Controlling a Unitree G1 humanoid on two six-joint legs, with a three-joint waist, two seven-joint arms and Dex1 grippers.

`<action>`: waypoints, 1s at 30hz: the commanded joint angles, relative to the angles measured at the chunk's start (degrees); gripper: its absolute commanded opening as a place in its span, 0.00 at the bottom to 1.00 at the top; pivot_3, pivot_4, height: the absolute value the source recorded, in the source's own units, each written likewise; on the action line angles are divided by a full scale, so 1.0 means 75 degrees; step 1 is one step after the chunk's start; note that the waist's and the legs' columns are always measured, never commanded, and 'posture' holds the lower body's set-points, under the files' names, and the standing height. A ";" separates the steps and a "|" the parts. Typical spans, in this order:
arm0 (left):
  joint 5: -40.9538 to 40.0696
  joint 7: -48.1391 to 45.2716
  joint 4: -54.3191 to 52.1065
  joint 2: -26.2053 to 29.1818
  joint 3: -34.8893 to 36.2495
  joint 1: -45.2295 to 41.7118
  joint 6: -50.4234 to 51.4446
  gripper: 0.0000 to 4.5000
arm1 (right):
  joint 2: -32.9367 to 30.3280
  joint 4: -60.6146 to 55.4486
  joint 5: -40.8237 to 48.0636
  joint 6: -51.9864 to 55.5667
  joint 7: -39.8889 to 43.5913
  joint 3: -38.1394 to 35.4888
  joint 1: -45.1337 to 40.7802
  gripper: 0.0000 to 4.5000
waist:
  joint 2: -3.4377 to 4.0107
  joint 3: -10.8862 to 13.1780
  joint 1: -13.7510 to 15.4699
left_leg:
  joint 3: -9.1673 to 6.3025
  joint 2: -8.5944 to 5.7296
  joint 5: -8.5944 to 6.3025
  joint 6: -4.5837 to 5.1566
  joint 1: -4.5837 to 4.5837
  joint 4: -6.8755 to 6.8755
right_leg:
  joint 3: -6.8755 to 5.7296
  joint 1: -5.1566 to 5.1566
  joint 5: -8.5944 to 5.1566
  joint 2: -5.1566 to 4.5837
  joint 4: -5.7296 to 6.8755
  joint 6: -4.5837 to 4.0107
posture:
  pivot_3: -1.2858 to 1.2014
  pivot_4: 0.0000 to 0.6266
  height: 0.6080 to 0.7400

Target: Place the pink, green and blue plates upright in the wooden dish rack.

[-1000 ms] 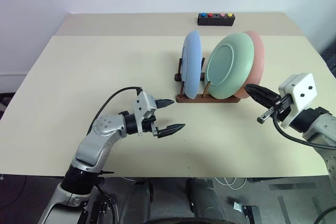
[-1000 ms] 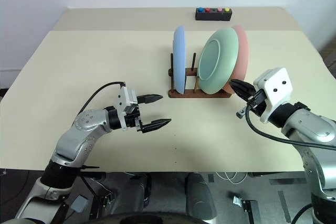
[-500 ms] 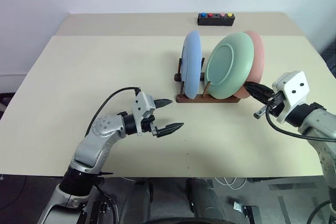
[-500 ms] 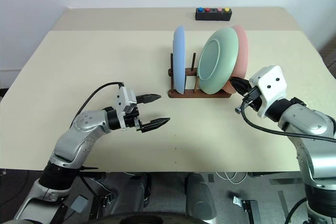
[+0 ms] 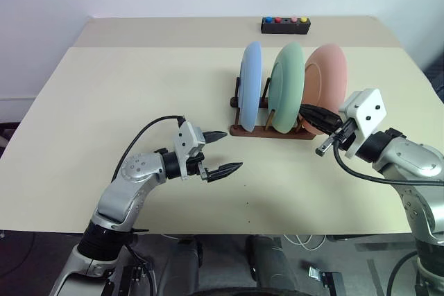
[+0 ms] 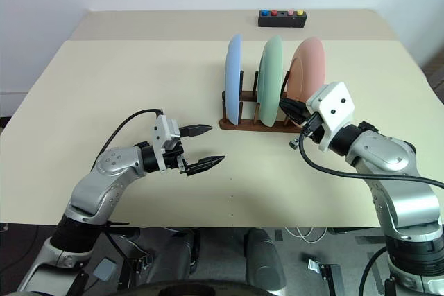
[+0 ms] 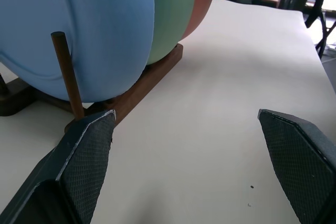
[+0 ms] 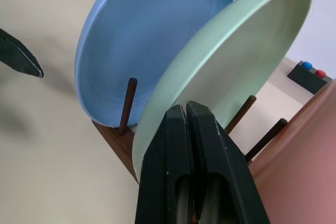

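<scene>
Right of centre in the left eye view: wooden dish rack (image 5: 270, 132), dark reddish-brown, on the beige table (image 5: 139, 88), pegs upright. Three plates on edge in it, side by side: blue plate (image 5: 251, 95) at the rack's left end, green plate (image 5: 287, 88) in the middle, pink plate (image 5: 326, 86) at the right end, all roughly upright.

Just right of the rack, at the lower edge of the pink plate: right gripper (image 5: 310, 111), black fingers pressed together, nothing between them, tips pointing toward the gap between green and pink plates. Whether the tips touch a plate: cannot tell. In the right wrist view, fingers (image 8: 173, 166) closed against each other in front of the green plate's rim, rack pegs on either side.

Lower left of centre: left gripper (image 5: 220, 152), fingers spread wide, holding nothing, above the table, pointing toward the rack's near left end, apart from it.

Top of the frame, at the table's far edge: black box (image 5: 284, 25) with coloured buttons, well apart from the rack.
</scene>
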 commanded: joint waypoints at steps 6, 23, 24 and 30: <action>-0.0062 0.0016 -0.0256 -0.0002 0.0046 0.0028 -0.0063 1.00 | -0.0149 0.0205 0.0288 -0.0935 0.0504 -0.1149 -0.0210 0.01 | 0.0000 0.0000 0.0010 | 0.0000 0.0000 0.0000 0.0000 0.0000 0.0001 | 0.0000 0.0001 0.0000 0.0000 0.0000 0.0000 | 0.52 0.24 0.92; 0.0428 0.0580 0.0908 0.0210 0.0951 0.0046 -0.0920 1.00 | 0.0063 0.3237 -0.0246 -0.2137 0.0287 -0.2859 0.0576 0.01 | 0.0002 -0.0005 -0.0044 | -0.0001 0.0001 0.0000 0.0001 0.0018 -0.0012 | 0.0001 0.0008 0.0004 0.0003 0.0007 0.0007 | 0.52 0.24 0.92; 0.0485 0.0627 0.1019 0.0242 0.1058 0.0103 -0.1054 1.00 | 0.0149 0.3479 -0.0344 -0.2303 0.0292 -0.2798 0.0659 0.01 | 0.0004 -0.0005 -0.0058 | 0.0003 0.0002 0.0000 0.0001 0.0020 -0.0011 | 0.0003 0.0008 0.0004 0.0002 0.0008 0.0006 | 0.52 0.24 0.92; 0.0561 0.0780 0.1394 0.0412 0.1596 0.0540 -0.1383 1.00 | 0.0426 0.4447 0.0137 -0.2452 0.1095 -0.2657 0.0817 0.01 | 0.0005 -0.0006 -0.0040 | 0.0011 0.0001 0.0000 0.0001 0.0025 -0.0007 | 0.0009 0.0012 0.0002 0.0001 0.0008 0.0003 | 0.52 0.24 0.92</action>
